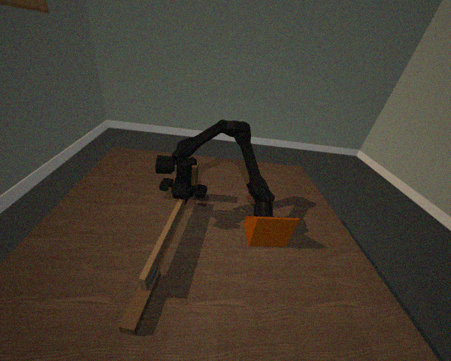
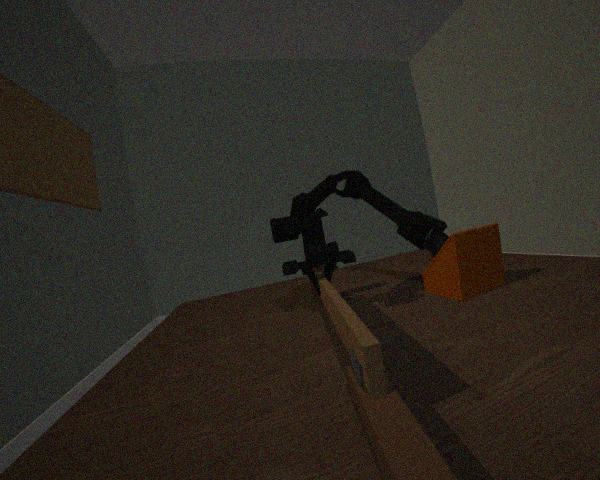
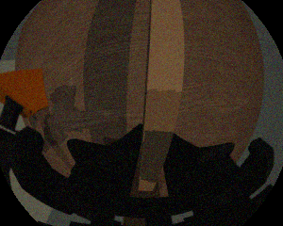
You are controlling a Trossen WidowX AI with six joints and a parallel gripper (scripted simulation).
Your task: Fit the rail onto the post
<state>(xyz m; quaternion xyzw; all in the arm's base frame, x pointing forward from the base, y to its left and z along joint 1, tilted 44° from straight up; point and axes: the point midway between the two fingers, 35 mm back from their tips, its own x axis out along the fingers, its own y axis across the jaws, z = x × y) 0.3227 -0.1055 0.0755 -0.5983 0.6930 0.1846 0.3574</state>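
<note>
Top view: the gripper (image 1: 184, 194) is shut tight on the rail (image 1: 161, 240) near its end by the post (image 1: 195, 174). Rail's long axis runs from 7 o'clock at the footboard block (image 1: 134, 310) up to 1 o'clock. Post is just past the gripper; pegs can't be seen.

No text, label, brand, number or sign can be read on anything in these dim views.

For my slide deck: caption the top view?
Gripper clamps the rail near the post; far end rests on the footboard block.
</note>
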